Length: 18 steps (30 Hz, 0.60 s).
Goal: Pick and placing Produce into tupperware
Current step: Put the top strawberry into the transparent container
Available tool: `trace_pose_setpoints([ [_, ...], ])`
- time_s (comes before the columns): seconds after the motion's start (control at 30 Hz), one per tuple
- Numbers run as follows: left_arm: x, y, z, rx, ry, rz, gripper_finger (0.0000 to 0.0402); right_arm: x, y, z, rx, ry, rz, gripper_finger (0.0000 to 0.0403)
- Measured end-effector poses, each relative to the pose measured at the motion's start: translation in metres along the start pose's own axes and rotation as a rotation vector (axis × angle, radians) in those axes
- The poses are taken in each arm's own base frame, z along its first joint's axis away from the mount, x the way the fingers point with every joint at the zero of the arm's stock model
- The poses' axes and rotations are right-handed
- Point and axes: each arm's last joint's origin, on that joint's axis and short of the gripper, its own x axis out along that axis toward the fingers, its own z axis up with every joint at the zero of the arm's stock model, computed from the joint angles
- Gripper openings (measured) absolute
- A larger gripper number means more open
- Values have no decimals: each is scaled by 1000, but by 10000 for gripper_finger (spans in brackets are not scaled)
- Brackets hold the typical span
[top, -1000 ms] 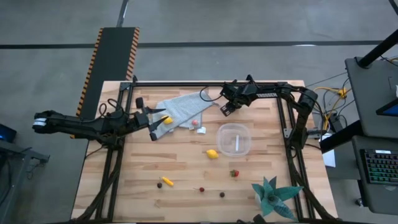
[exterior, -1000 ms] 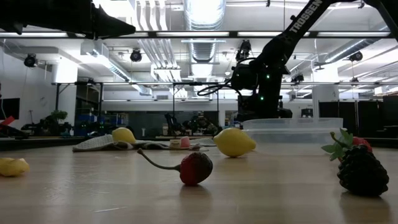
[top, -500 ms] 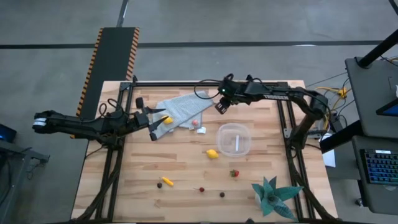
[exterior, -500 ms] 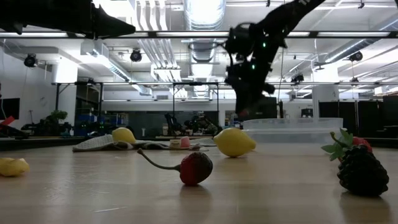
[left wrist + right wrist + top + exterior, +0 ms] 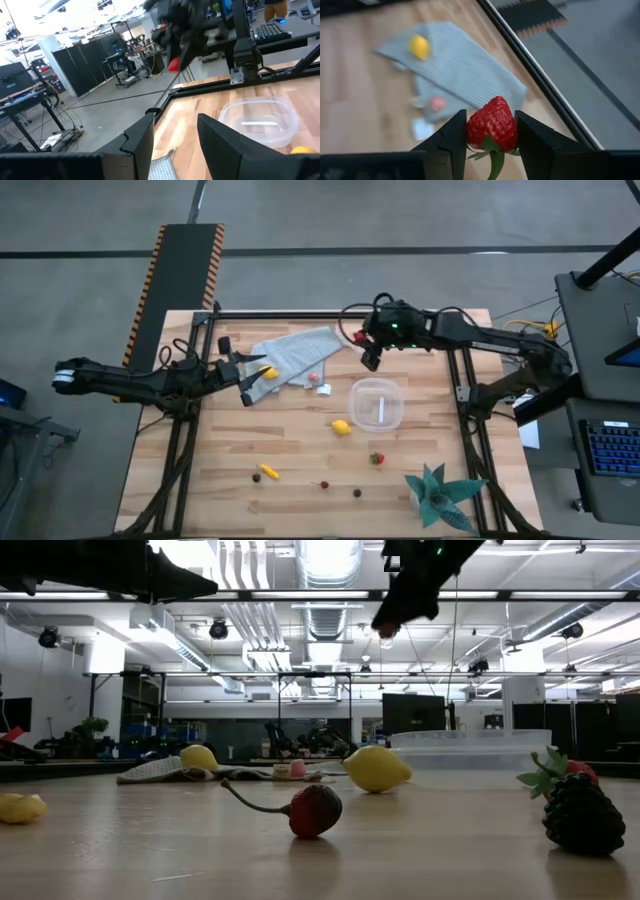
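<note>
**Strawberry lifted clear of the cloth, heading for the tupperware**

The strawberry now sits clamped between the right gripper fingers, stem hanging down, well above the table. A moment ago we had that gripper low near the cloth's far end; it has since risen, so in the low view it now hangs high near the ceiling lights. We read this as the pick done and the carry under way, with the drop into the container still to come.

The tupperware stands right of the table's centre, just nearside of our right gripper. We see no produce inside it; only a pale streak shows through its clear base.

Our left gripper waits over the left end of the grey-blue cloth, jaws apart and empty, a lemon on the cloth just beside it. Another lemon lies just left of the tupperware, a second strawberry nearer the front edge, and an orange-yellow piece and dark round bits lie along the front.
</note>
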Motion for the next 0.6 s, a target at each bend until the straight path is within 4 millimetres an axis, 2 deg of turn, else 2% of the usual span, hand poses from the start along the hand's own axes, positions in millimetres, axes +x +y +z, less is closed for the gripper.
trace_pose_setpoints([
  [0.17, 0, 0, 0, -1, -2, 0, 137, -33, 14, 2, -79, -89, 82, 131],
  [0.3, 0, 0, 1, -2, -2, 1, 137, -48, 21, -2, -150, -124, 199, 131],
  [0.4, 0, 0, 1, -4, -6, 2, 137, -53, 24, -7, -159, -130, 224, 131],
  [0.6, 0, 1, 2, -6, -10, 3, 137, -48, 26, -19, -170, -74, 240, 131],
])
